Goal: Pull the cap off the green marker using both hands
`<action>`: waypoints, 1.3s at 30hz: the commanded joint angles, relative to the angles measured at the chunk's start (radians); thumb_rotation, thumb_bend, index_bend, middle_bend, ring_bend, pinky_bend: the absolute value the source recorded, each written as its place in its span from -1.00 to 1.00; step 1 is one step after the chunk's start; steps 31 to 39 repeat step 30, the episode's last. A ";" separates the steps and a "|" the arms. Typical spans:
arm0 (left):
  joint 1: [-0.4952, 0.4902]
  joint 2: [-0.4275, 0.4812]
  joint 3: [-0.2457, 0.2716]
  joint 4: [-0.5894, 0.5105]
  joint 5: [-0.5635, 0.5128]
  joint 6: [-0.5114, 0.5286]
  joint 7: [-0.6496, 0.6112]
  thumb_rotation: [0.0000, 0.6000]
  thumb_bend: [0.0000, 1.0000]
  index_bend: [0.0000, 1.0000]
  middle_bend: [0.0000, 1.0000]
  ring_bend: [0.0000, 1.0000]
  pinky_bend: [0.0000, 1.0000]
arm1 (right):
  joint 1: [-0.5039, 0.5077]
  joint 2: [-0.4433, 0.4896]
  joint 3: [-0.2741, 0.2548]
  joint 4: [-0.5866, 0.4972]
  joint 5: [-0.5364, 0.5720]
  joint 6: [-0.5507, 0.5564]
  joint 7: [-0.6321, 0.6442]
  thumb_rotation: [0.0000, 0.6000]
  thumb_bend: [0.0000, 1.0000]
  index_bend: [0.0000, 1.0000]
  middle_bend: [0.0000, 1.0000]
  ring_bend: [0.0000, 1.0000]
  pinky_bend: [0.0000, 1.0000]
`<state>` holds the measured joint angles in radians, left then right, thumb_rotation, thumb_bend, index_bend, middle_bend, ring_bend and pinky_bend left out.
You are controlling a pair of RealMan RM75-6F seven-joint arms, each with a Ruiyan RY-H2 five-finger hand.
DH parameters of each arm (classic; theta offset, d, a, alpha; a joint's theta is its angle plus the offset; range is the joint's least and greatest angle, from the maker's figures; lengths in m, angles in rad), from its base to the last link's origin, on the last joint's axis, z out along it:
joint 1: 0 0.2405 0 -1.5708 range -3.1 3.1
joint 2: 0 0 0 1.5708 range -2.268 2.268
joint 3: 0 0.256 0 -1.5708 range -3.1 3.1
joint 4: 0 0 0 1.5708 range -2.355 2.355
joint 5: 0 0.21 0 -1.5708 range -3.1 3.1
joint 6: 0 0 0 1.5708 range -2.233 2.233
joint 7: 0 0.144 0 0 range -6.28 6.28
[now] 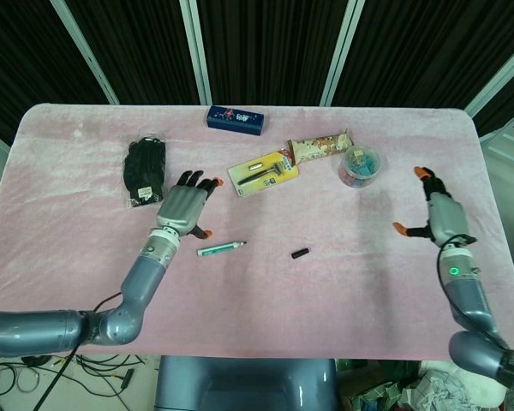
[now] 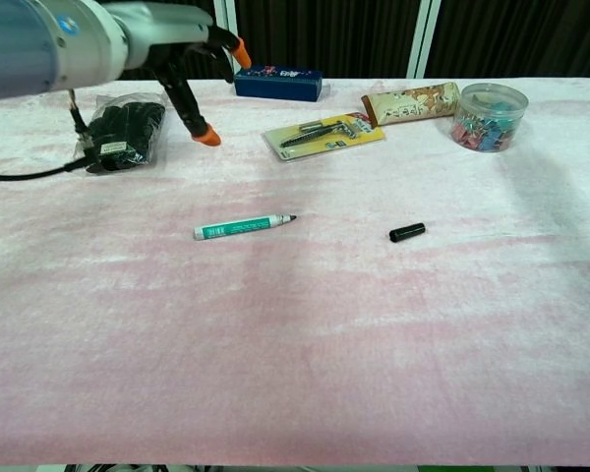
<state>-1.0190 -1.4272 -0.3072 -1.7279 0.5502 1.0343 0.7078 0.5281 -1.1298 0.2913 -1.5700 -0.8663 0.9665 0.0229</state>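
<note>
The green marker (image 1: 220,249) (image 2: 241,226) lies uncapped on the pink cloth, its tip pointing right. Its black cap (image 1: 300,253) (image 2: 407,232) lies apart from it, further right. Above and to the left of the marker my left hand (image 1: 183,206) (image 2: 191,47) is raised, fingers spread, holding nothing. Far out near the right table edge my right hand (image 1: 439,219) is lifted with its fingers apart and empty; the chest view does not show it.
Black gloves (image 1: 145,170) lie at the left. A blue box (image 1: 236,119), a yellow tool card (image 1: 263,172), a snack bar (image 1: 319,146) and a tub of clips (image 1: 362,164) line the far side of the table (image 1: 68,248).
</note>
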 commanded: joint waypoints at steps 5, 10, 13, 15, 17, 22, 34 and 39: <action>0.322 0.295 0.217 -0.173 0.529 0.141 -0.240 1.00 -0.74 -0.72 -0.65 -1.00 -1.00 | -0.201 0.098 -0.105 0.094 -0.255 0.124 0.236 1.00 -0.84 -0.97 -1.00 -0.90 -0.69; 0.497 0.368 0.329 -0.153 0.698 0.283 -0.423 1.00 -0.74 -0.72 -0.66 -1.00 -1.00 | -0.301 0.078 -0.181 0.097 -0.402 0.273 0.275 1.00 -0.84 -0.97 -1.00 -0.90 -0.69; 0.587 0.387 0.383 -0.100 0.795 0.371 -0.539 1.00 -0.74 -0.72 -0.67 -1.00 -1.00 | -0.346 0.063 -0.219 0.084 -0.476 0.353 0.263 1.00 -0.84 -0.97 -1.00 -0.90 -0.69; 0.655 0.391 0.419 -0.047 0.853 0.439 -0.622 1.00 -0.74 -0.72 -0.68 -1.00 -1.00 | -0.384 0.049 -0.249 0.054 -0.535 0.428 0.238 1.00 -0.84 -0.98 -1.00 -0.90 -0.69; 0.705 0.390 0.443 -0.005 0.877 0.484 -0.663 1.00 -0.74 -0.72 -0.68 -1.00 -1.00 | -0.408 0.039 -0.269 0.030 -0.574 0.471 0.209 1.00 -0.84 -0.98 -1.00 -0.90 -0.69; 0.813 0.371 0.478 0.075 0.912 0.582 -0.721 1.00 -0.74 -0.71 -0.69 -1.00 -1.00 | -0.452 0.010 -0.309 -0.028 -0.620 0.528 0.084 1.00 -0.84 -0.98 -1.00 -0.90 -0.69; 0.867 0.375 0.476 0.053 0.927 0.612 -0.677 1.00 -0.74 -0.70 -0.69 -1.00 -1.00 | -0.473 0.007 -0.313 -0.114 -0.635 0.558 -0.044 1.00 -0.84 -0.98 -1.00 -0.90 -0.69; 0.867 0.375 0.476 0.053 0.927 0.612 -0.677 1.00 -0.74 -0.70 -0.69 -1.00 -1.00 | -0.473 0.007 -0.313 -0.114 -0.635 0.558 -0.044 1.00 -0.84 -0.98 -1.00 -0.90 -0.69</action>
